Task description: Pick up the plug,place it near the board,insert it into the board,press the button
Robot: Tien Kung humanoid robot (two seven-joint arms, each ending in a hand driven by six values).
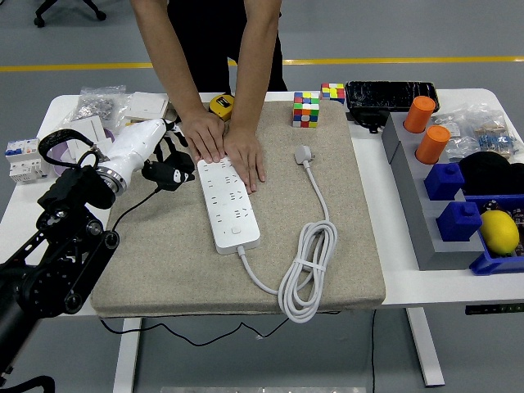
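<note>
The white power strip [229,205] lies on the beige mat [164,270]. Its button [236,232] is near the close end. A person's two hands [225,141] press flat on its far end. The white plug [304,154] lies loose on the mat right of the strip, and its cable [307,266] loops back to the strip's near end. My left hand [168,168] hovers just left of the strip's far end, apart from it. Its black fingers are closed on a black plug.
Tape measures [219,105], white boxes [86,131] and a purple tape roll [59,151] lie at the back left. Two puzzle cubes [305,109] and a black tray [390,93] sit at the back. At the right, a grey rack [409,192] holds orange and blue blocks, and a blue bin beside it holds a lemon [499,230].
</note>
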